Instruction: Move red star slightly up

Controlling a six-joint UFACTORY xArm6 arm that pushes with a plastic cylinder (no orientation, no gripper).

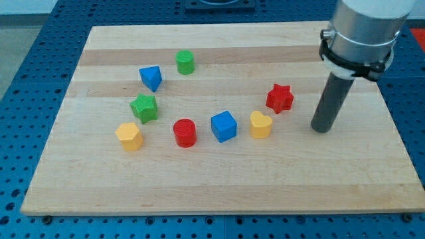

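The red star (279,98) lies on the wooden board (219,186), right of centre. My tip (321,129) rests on the board to the right of the star and slightly lower in the view, with a clear gap between them. The dark rod rises from the tip to a grey cylinder at the view's top right. The yellow heart-shaped block (261,124) sits just below and left of the star.
A blue cube (224,126), a red cylinder (184,132) and a yellow block (129,136) form a row left of the heart. A green star (144,107), a blue block (151,78) and a green cylinder (185,62) lie upper left.
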